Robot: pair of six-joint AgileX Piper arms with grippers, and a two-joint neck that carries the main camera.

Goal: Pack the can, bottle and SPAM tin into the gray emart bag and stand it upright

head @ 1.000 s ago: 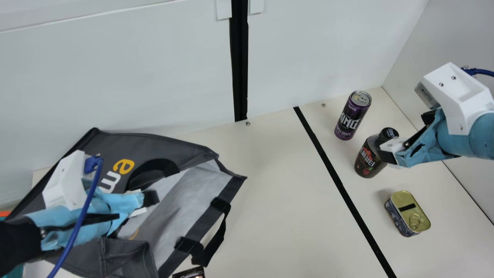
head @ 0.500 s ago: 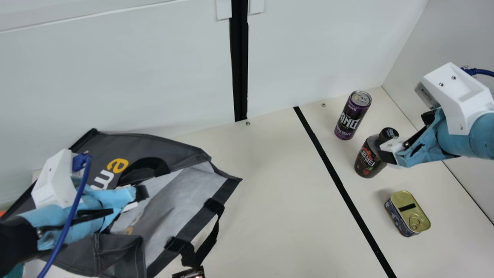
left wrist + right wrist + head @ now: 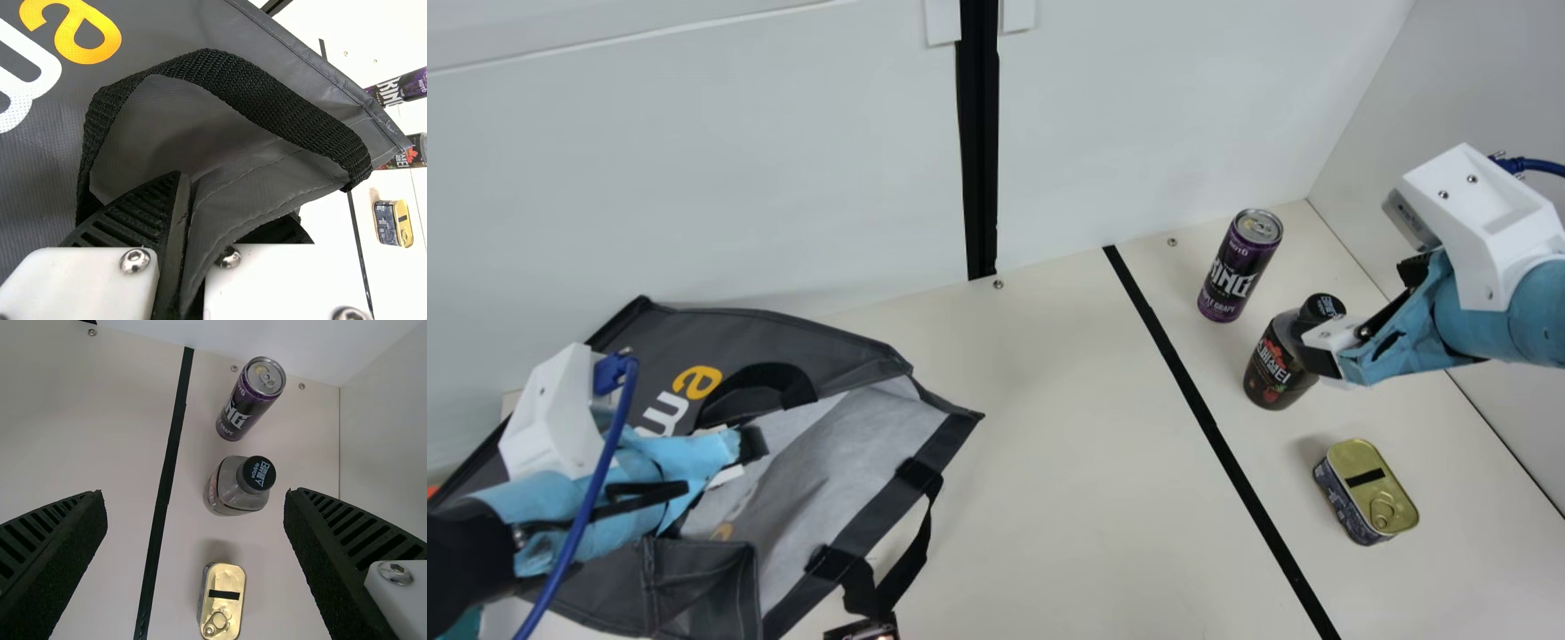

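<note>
Above the table (image 3: 1049, 444), left fingers (image 3: 137, 217) pinch the limp bag (image 3: 831, 347); right fingers (image 3: 73, 547), wide apart, should grip the probably weighty, smooth bottle (image 3: 227, 495) mid-body.

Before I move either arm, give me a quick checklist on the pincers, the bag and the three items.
1. Left pincer gripping the bag: ok, the fabric edge runs between its fingers.
2. Bag mouth open for loading: ok, the pale lining shows.
3. Bag upright: not ok, it lies slumped.
4. Can, bottle and SPAM tin packed: not ok, all three are on the table at the right.
5. Right pincer open and empty: ok, fingers wide apart.
6. Right pincer low enough to close on the bottle: not ok, it is still above it.
</note>
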